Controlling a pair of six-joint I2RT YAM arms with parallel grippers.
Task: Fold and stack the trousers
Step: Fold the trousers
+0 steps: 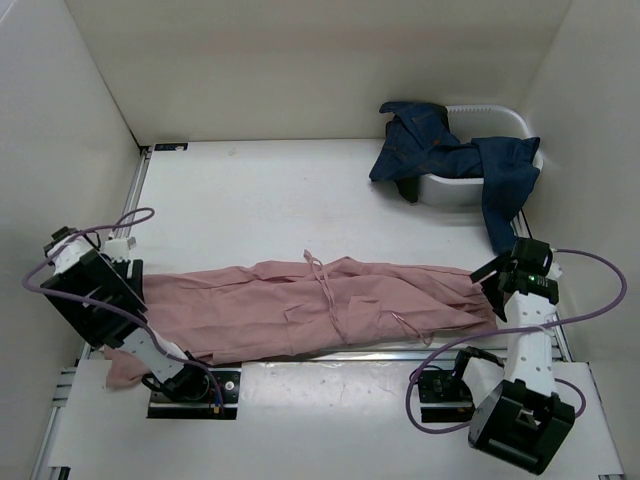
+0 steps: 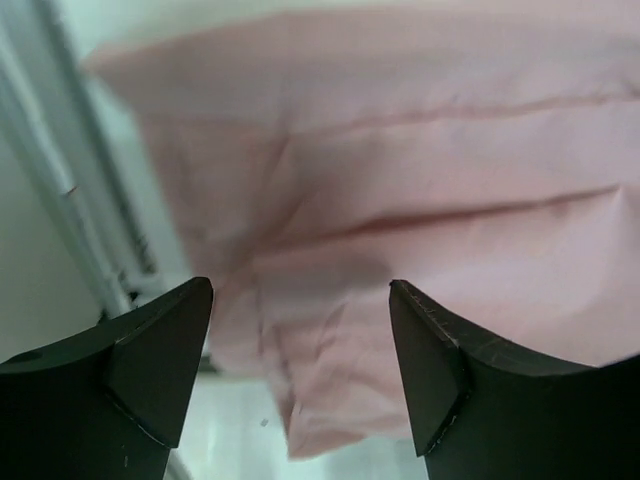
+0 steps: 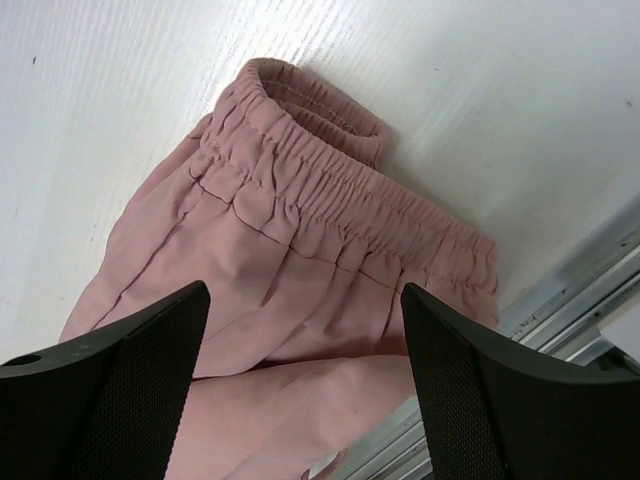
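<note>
My left pincer [image 2: 300, 290] hangs released, its two black fingers spread wide over the leg end of the long dusty-pink trousers [image 1: 320, 305] of soft thin cloth. My right pincer [image 3: 305, 290] is released too, fingers apart above the gathered elastic waistband [image 3: 340, 200]. The trousers lie stretched sideways along the near edge of the white tabletop [image 1: 260, 190], waist by my right arm, legs reaching to my left, a thin drawstring [image 1: 325, 285] trailing across the middle. In the far right corner a white plastic basin [image 1: 455, 192] holds a dark blue denim garment [image 1: 440, 150], draped over its rim.
</note>
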